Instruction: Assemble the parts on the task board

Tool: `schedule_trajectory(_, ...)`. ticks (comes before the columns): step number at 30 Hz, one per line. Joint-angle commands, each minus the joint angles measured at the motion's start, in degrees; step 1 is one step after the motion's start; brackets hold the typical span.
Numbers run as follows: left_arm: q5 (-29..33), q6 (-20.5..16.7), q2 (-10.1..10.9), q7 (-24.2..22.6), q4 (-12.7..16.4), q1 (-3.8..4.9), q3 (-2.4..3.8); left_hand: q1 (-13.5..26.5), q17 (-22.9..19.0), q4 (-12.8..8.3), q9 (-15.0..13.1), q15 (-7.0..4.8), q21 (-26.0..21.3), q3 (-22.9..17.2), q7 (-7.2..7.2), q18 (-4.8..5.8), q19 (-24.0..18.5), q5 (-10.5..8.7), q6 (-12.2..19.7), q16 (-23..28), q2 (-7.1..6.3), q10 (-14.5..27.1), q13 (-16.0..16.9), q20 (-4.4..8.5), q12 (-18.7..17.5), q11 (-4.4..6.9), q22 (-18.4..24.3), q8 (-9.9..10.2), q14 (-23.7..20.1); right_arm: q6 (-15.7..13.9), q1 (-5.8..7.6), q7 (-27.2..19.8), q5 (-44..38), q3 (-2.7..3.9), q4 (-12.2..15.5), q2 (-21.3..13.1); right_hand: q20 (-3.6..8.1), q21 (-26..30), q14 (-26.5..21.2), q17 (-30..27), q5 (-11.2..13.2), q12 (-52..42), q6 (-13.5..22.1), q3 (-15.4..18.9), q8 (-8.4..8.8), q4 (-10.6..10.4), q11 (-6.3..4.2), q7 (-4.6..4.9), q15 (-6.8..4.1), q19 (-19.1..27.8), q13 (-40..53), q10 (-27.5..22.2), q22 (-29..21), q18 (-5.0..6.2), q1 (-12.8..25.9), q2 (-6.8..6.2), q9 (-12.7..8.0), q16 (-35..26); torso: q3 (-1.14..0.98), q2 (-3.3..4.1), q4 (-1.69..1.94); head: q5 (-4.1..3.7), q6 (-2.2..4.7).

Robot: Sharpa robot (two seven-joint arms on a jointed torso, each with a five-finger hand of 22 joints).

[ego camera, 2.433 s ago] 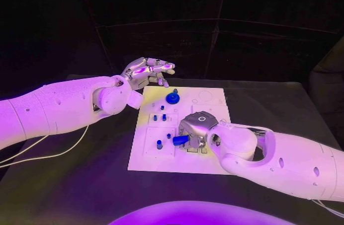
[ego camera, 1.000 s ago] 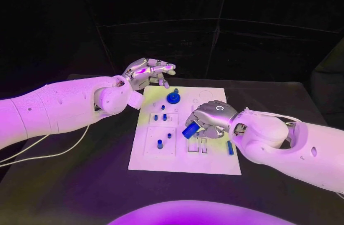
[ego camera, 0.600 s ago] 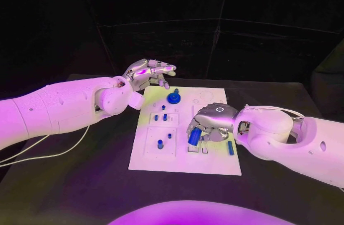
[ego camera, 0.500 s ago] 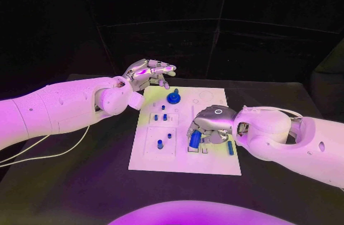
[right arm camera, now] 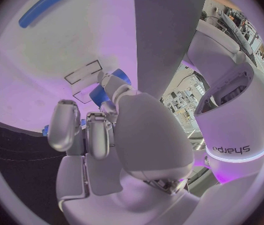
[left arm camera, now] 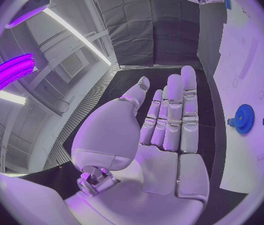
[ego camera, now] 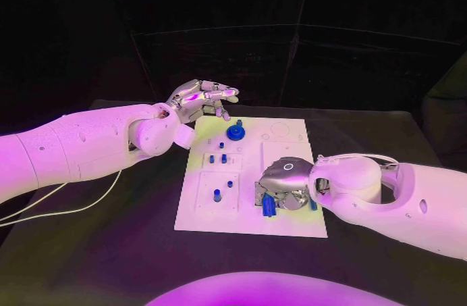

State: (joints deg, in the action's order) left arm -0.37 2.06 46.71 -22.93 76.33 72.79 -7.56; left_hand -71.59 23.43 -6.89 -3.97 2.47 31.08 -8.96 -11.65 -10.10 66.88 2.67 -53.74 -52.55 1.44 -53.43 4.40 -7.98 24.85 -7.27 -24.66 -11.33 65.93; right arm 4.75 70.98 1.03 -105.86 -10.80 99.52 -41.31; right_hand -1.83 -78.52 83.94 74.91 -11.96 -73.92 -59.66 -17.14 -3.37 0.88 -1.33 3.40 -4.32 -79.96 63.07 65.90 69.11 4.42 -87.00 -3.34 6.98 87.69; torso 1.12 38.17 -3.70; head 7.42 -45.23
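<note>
Right hand (ego camera: 283,182) holding blue part (ego camera: 268,207), moved nearer on task board (ego camera: 243,225); left hand (ego camera: 202,96) unchanged, fingers apart.

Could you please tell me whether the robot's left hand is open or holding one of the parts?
Open. The left hand holds nothing, its fingers partly bent and its palm bare, beyond the board's far corner.

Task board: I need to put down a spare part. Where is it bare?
The task board's near strip, below the pegs, is bare, as is its far right corner beside the blue gear. Around the right hand, holding a blue part, it is crowded.
</note>
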Motion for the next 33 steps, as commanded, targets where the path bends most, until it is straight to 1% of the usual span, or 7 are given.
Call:
schedule_trajectory(1,-0.21,0.38,-0.03,-0.20,0.02,0.08,0.01,-0.06,-0.05,0.09,0.06,0.02,-0.19,0.30,0.11,-0.24,0.30,0.04,0.43,-0.02,0.40,0.39,-0.09,-0.06,0.23,-0.13,0.08,-0.11,-0.40,0.69,0.08,-1.02,-1.67,-0.16,-0.24,0.19,0.09,0.33,4.95,11.34,0.36,-0.21,-0.01,-2.91,-0.31,-1.98,0.16,0.03,-0.33,0.37,-0.10,-0.45,-0.11,-0.06,0.68,-0.35,0.00,-0.24,-0.04,0.03,-0.08,0.01,0.03)
schedule_trajectory(5,-0.21,0.42,-0.05,-0.18,0.03,0.08,0.01,-0.06,-0.05,0.09,0.06,0.02,-0.19,0.30,0.11,-0.24,0.30,0.04,0.43,-0.02,0.40,0.39,-0.09,-0.06,0.23,-0.13,0.08,-0.11,-0.40,-0.31,0.09,-1.04,-1.92,-0.23,-0.45,0.34,0.09,0.35,4.95,11.35,0.38,-0.23,-0.01,-3.26,-0.30,-1.88,0.17,0.05,-0.33,0.38,-0.14,-0.48,-0.12,-0.06,0.98,-0.47,-0.03,-0.24,-0.04,0.01,-0.07,-0.03,0.08)
schedule_trajectory(9,-0.21,0.45,-0.08,-0.17,0.01,0.08,0.00,-0.06,-0.05,0.09,0.06,0.02,-0.19,0.30,0.11,-0.24,0.30,0.04,0.43,-0.02,0.40,0.39,-0.09,-0.06,0.23,-0.13,0.08,-0.11,-0.40,-2.06,0.09,-0.93,-2.35,-0.26,-0.56,0.32,0.09,0.36,4.94,11.33,0.41,-0.32,-0.03,-3.54,-0.32,-1.82,0.20,0.11,-0.33,0.38,-0.08,-0.39,-0.11,-0.06,1.38,-0.64,-0.06,-0.25,-0.08,0.03,-0.07,-0.06,0.07)
schedule_trajectory(14,-0.21,0.51,-0.11,-0.14,-0.02,0.07,0.00,-0.05,-0.06,0.09,0.07,0.03,-0.20,0.36,0.09,-0.24,0.31,0.04,0.51,-0.04,0.41,0.46,-0.10,-0.07,0.24,-0.15,0.09,-0.09,-0.40,-4.22,0.09,-1.19,-2.61,-0.28,-0.84,0.27,0.10,0.43,4.92,11.27,0.41,-0.33,0.12,-3.90,-0.26,-1.59,0.19,0.10,-0.35,0.43,-0.13,-0.41,-0.22,-0.03,1.60,-0.90,-0.13,-0.30,-0.05,-0.01,-0.09,-0.10,0.09)
schedule_trajectory(18,-0.21,0.72,-0.14,0.02,-0.03,0.07,0.00,-0.05,-0.06,0.09,0.07,0.03,-0.20,0.36,0.09,-0.24,0.31,0.04,0.51,-0.04,0.41,0.46,-0.10,-0.07,0.24,-0.15,0.09,-0.09,-0.40,-5.31,0.09,-1.64,-2.70,-0.28,-1.25,0.23,0.23,0.95,4.68,10.62,0.54,0.34,2.16,-5.74,-0.14,-0.68,-0.04,-0.45,-0.49,0.87,-1.32,-1.71,-0.98,0.15,2.41,-1.62,-0.67,-0.78,-0.01,0.01,-0.02,-0.17,0.04)
schedule_trajectory(30,-0.21,0.85,-0.07,0.23,0.02,0.07,0.00,-0.03,-0.07,0.10,0.07,0.05,-0.21,0.41,0.07,-0.24,0.32,0.04,0.56,-0.04,0.43,0.52,-0.10,-0.08,0.25,-0.17,0.11,-0.08,-0.41,-6.19,0.08,-2.56,-2.75,-0.29,-1.78,0.26,0.32,1.81,4.25,9.65,0.82,1.17,3.27,-7.76,-0.20,0.52,-0.12,-0.75,-0.55,1.65,-2.90,-3.72,-2.25,0.41,2.96,-2.19,-0.96,-1.50,-0.02,0.02,-0.04,-0.10,-0.18)
schedule_trajectory(33,-0.21,0.92,-0.10,0.29,0.02,0.07,0.00,-0.02,-0.08,0.11,0.08,0.06,-0.22,0.46,0.04,-0.23,0.33,0.04,0.62,-0.05,0.44,0.59,-0.11,-0.09,0.26,-0.19,0.12,-0.07,-0.41,-6.00,0.08,-2.70,-2.75,-0.29,-2.02,0.44,0.31,2.39,3.97,9.03,0.97,1.99,3.86,-8.49,-0.19,0.98,-0.10,-0.87,-0.53,2.18,-4.32,-5.31,-3.12,0.59,3.26,-2.47,-1.09,-1.95,-0.02,0.01,-0.05,-0.12,-0.15)
